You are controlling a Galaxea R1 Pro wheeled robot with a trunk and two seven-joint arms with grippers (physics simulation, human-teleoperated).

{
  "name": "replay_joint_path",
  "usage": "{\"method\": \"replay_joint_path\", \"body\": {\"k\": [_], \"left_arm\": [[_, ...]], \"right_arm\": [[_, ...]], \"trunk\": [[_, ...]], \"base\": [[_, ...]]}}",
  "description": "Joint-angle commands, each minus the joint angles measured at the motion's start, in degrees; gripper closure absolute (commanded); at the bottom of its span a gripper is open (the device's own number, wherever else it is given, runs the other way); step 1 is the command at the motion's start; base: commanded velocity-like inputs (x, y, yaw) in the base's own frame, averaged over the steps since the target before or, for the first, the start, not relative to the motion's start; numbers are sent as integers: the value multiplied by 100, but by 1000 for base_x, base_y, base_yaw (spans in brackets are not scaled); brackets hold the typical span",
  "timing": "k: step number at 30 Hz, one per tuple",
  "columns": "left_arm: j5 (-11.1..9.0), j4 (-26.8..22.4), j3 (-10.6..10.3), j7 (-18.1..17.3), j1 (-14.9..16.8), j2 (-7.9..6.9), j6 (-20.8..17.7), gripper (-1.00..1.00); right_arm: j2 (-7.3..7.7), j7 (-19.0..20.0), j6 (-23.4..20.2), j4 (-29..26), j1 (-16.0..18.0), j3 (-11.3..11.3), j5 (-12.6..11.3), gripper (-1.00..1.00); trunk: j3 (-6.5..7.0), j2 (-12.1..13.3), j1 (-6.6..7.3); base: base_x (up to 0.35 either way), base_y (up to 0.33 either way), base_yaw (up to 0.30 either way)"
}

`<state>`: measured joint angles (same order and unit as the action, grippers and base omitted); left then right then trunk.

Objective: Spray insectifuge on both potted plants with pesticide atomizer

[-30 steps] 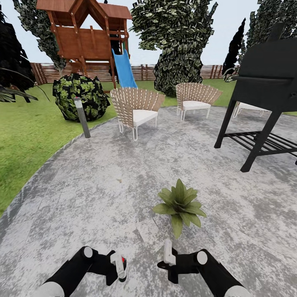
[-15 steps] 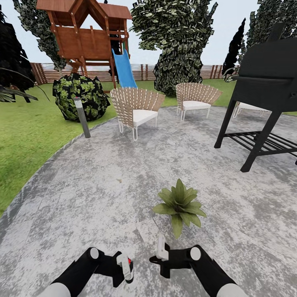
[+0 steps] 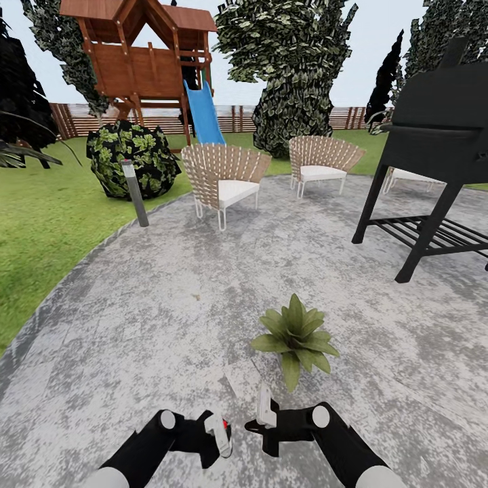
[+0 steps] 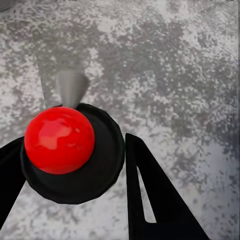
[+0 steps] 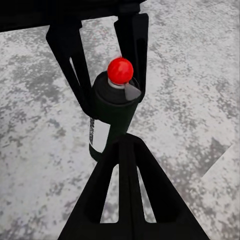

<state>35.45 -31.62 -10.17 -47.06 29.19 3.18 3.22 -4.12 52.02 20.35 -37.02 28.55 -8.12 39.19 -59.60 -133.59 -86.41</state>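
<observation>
My left gripper is shut on the pesticide atomizer, low over the grey patio. In the left wrist view the black sprayer top with its red button sits between the two black fingers. The right wrist view shows the dark-green bottle with its white label, held upright by the left gripper. My right gripper is shut and holds nothing, its tip close beside the bottle. One potted plant sits just beyond the right gripper. The second plant is out of view.
A black grill stands at the right. Two wicker chairs stand at the patio's far side. A grey bollard lamp and a leafy bush mark the lawn's edge at left, with a playhouse slide and fence behind.
My left gripper has carried the atomizer rightward, closer to the right gripper. The right gripper shifted slightly left, then held still. The camera has not moved.
</observation>
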Motion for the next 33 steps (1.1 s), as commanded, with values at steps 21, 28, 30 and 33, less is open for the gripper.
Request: {"method": "replay_joint_path", "body": {"k": [21,28,30,33], "left_arm": [[76,283,-25,-18,-10,245,161,100],[59,285,-28,3,-10,315,161,100],[59,281,-28,3,-10,348,161,100],[56,280,-28,5,-10,364,161,100]], "right_arm": [[-2,1,31,-7,2,8,45,100],[-2,1,31,-7,2,7,45,100],[-2,1,31,-7,2,6,45,100],[-2,1,31,-7,2,6,45,100]], "trunk": [[-5,-2,1],[-5,-2,1],[-5,-2,1],[-5,-2,1]], "base": [[0,0,0],[0,0,0],[0,0,0],[0,0,0]]}}
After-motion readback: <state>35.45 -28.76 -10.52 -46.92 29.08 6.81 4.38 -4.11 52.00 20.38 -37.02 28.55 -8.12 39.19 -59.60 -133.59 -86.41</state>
